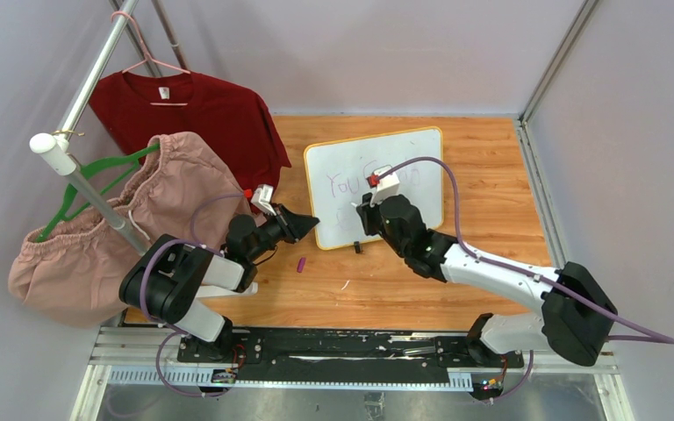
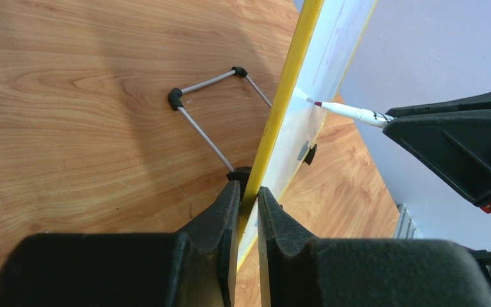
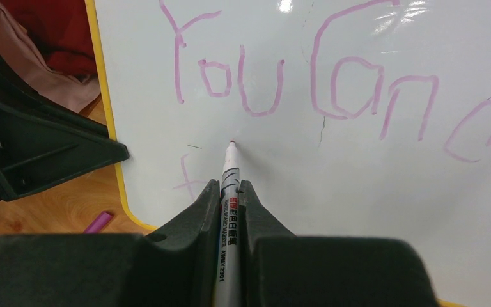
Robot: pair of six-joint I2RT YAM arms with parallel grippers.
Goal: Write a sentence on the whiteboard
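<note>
The whiteboard [image 1: 421, 167] stands propped on the wooden table, white with a yellow frame [image 2: 281, 109]. Purple writing [image 3: 307, 89] reads "You can d…" on its top line, and a "t" [image 3: 185, 176] starts a second line. My left gripper [image 2: 249, 198] is shut on the board's yellow left edge. My right gripper [image 3: 230, 192] is shut on a white marker [image 3: 229, 217], whose tip [image 3: 232, 144] sits at or just off the board below "You". In the left wrist view the marker [image 2: 351, 113] points at the board face.
A purple marker cap [image 1: 301, 263] lies on the table in front of the board. A red T-shirt [image 1: 193, 123] and pink garment [image 1: 123, 219] hang on a rack at the left. The board's wire stand [image 2: 208, 115] shows behind it.
</note>
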